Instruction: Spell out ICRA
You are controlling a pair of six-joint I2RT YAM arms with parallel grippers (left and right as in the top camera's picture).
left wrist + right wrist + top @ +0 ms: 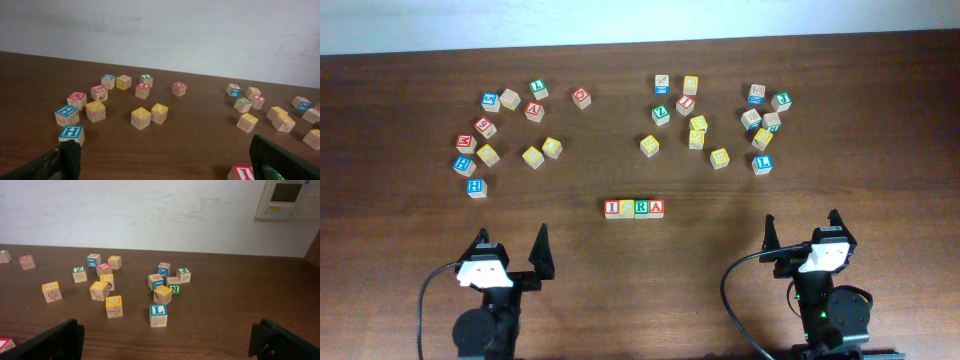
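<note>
ICRA row (pixel 634 208) touching below centre, so it apparently reads complete; left gripper (pixel 510 248), right gripper (pixel 802 232) spread wide, empty.

The ICRA row (pixel 634 208) lies centre-front on the table (pixel 620 130); loose cubes (pixel 533 156) scatter behind, left and right.

A red cube (pixel 243 173), possibly I, lies cropped.

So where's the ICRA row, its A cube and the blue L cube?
ICRA row (pixel 635 208): overhead view, middle of the row's top.
A cube (pixel 656 208): overhead view, red top face.
Blue L cube (pixel 158 309): right wrist view, blue top face.
</note>
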